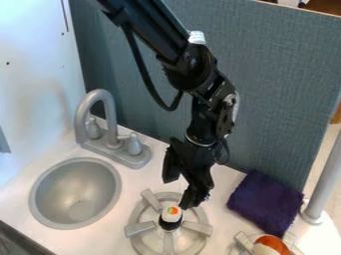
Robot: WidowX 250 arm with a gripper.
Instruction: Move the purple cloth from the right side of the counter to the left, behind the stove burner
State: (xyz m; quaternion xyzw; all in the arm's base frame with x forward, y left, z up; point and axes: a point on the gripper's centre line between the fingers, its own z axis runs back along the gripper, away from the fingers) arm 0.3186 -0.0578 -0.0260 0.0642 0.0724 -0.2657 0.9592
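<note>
With its fingers spread, the end effector (180, 192) hangs above the burner (139, 229), where we see a small toy sushi roll (171, 217) at the middle. We judge it light and firm, best gripped around its dark sides.

You can pass between the sink (75, 193) and the nearest burner (168, 242). Raised prongs (198, 227) on that burner obstruct low sideways travel. The upright faucet (112, 130) blocks you behind the sink; the blue-grey panel (276, 89) bars the counter's back.
</note>
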